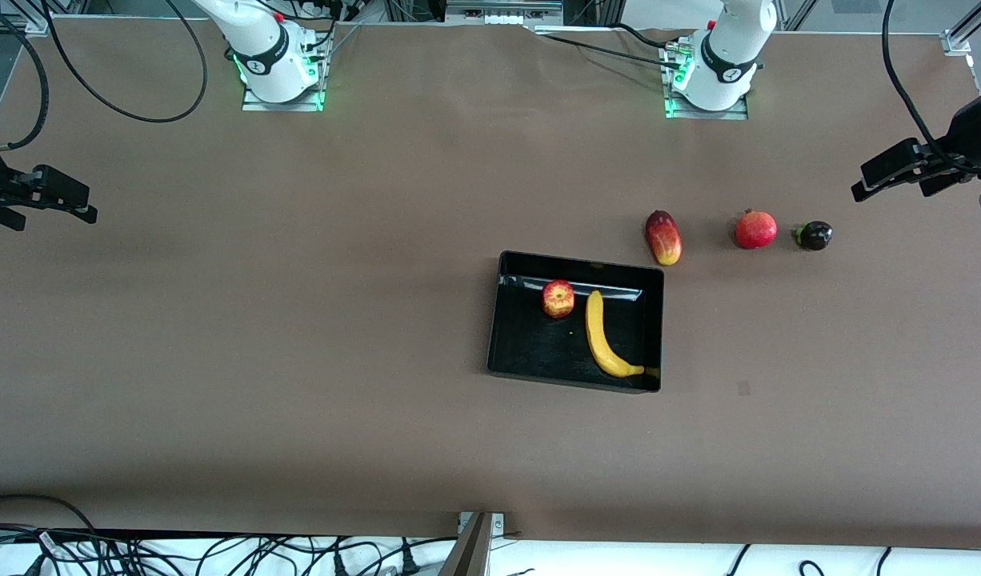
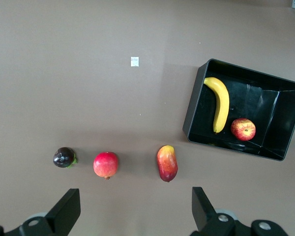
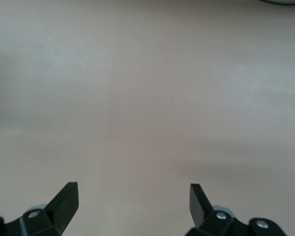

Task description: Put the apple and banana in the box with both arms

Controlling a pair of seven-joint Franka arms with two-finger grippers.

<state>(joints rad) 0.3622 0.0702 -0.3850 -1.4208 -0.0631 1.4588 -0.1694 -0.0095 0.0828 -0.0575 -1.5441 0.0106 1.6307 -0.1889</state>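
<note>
The apple (image 1: pixel 558 298) and the banana (image 1: pixel 602 336) lie side by side in the black box (image 1: pixel 530 344) at mid-table. The left wrist view also shows the apple (image 2: pixel 243 129), the banana (image 2: pixel 220 101) and the box (image 2: pixel 285 103). My left gripper (image 1: pixel 862 186) is open and empty, up over the left arm's end of the table; its fingers (image 2: pixel 69 206) frame bare table. My right gripper (image 1: pixel 82 204) is open and empty over the right arm's end of the table, and its wrist view (image 3: pixel 132 196) shows only bare table.
A mango (image 1: pixel 663 238), a pomegranate (image 1: pixel 755 230) and a small dark fruit (image 1: pixel 814 235) lie in a row farther from the front camera than the box, toward the left arm's end. They also show in the left wrist view: mango (image 2: pixel 167 162), pomegranate (image 2: pixel 106 164), dark fruit (image 2: pixel 64 157).
</note>
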